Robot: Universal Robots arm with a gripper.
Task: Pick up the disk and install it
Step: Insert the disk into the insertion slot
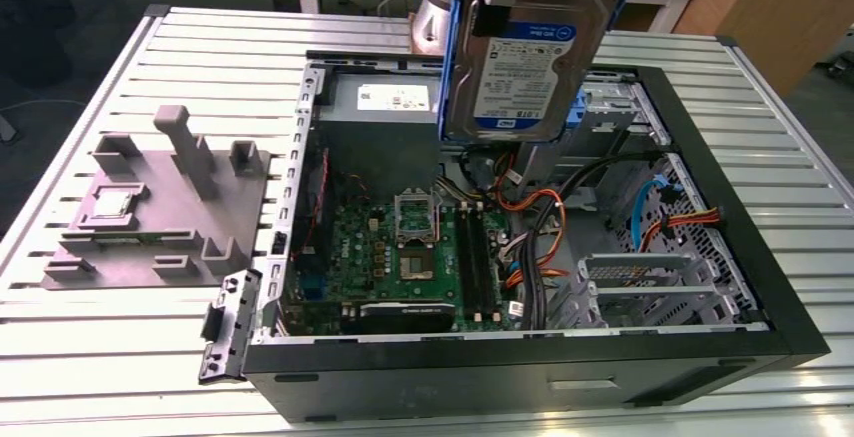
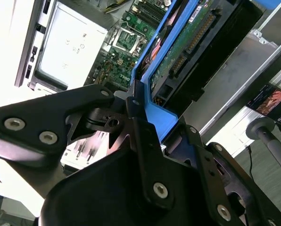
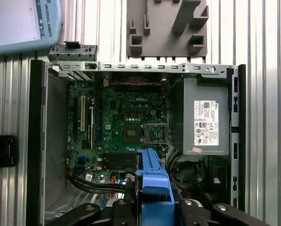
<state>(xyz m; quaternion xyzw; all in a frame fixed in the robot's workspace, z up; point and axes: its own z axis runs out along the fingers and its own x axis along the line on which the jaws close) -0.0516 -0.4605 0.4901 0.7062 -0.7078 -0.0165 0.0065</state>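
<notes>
Held aloft over an opened computer: a flat, rectangular, silver-grey metal disk, white label with a blue stripe turned toward the exterior view, edges framed by a blue plastic carrier. Hangs on edge, touching nothing below, above the far part of a black, open-sided steel tower case laid flat on a pale, ribbed metal table. Not yet seated in any bay. Pinched at its upper end by the black metal gripper, jaws pressed together on the blue frame from both sides, bolted linkages plain in the second wrist view.

Likely dense and fairly heavy for its size, fully rigid, with smooth bare-metal faces, probably slippery under a loose hold. Probably shock-sensitive too, with green circuit board and connector pins exposed on the underside; best taken by the carrier's plastic side rails, as here, never by the board face. Judged slightly springy, that plastic, so prone to flex under a hard squeeze.

Below, inside the case: a green motherboard studded with a square metal socket and black slots; a grey, boxy sheet-metal power supply with a white label; glossy orange and black cables; a perforated bare-steel drive cage. Beside the case, on the exterior view's left: a matt grey plastic fixture plate with blocky upright posts.
</notes>
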